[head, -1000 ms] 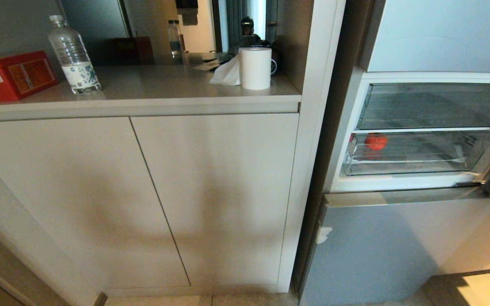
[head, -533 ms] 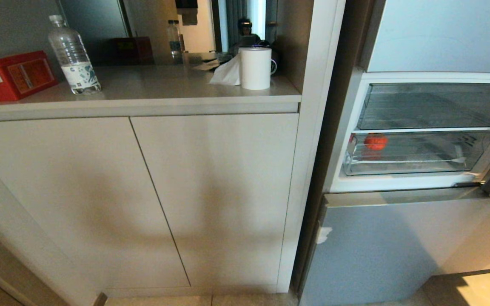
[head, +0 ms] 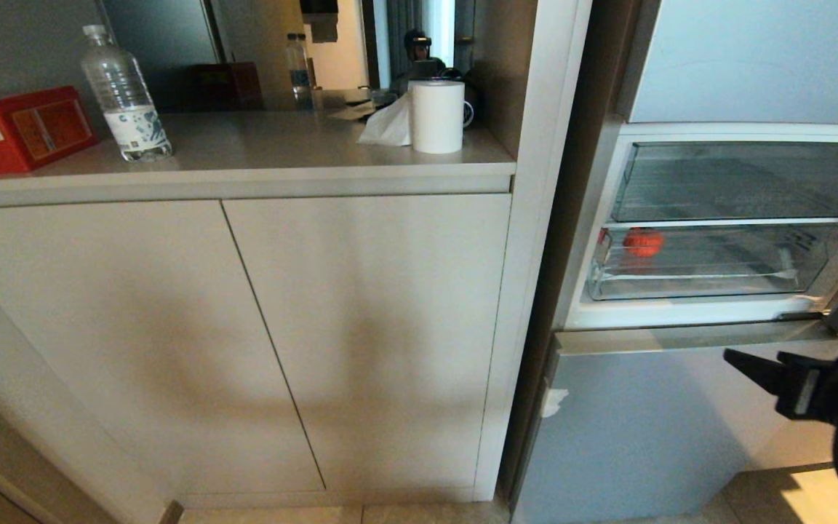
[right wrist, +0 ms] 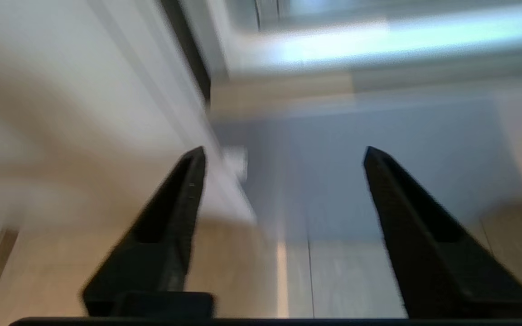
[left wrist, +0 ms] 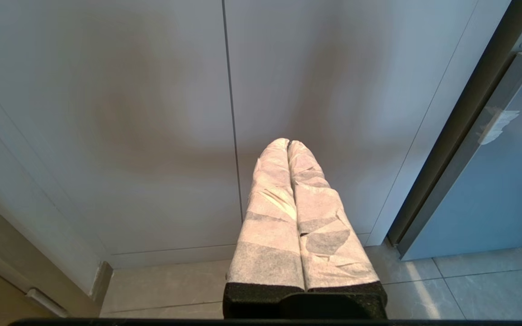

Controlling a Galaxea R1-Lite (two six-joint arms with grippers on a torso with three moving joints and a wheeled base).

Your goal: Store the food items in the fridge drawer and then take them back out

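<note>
Since one red fruit (head: 642, 242) already sits in the clear fridge drawer (head: 710, 284), up at its left end, storing looks at least partly done from the head view; I can't spot a second piece anywhere, so whether it's hidden or not in yet, no idea. Taking stuff back out hasn't started, I'd guess. Same view, the right gripper (head: 743, 362) pokes in from the right edge, in front of the silver-blue lower fridge door (head: 644, 429), below the drawer and off toward its right end, well apart from the fruit. Left wrist view: the left gripper (left wrist: 288, 145), fingers wrapped in white tape and pressed together, hangs by the cabinet doors (left wrist: 152, 113), holding nothing. Right wrist view is smeared, but the jaws stand spread with nothing between them, aimed at the lower door.
</note>
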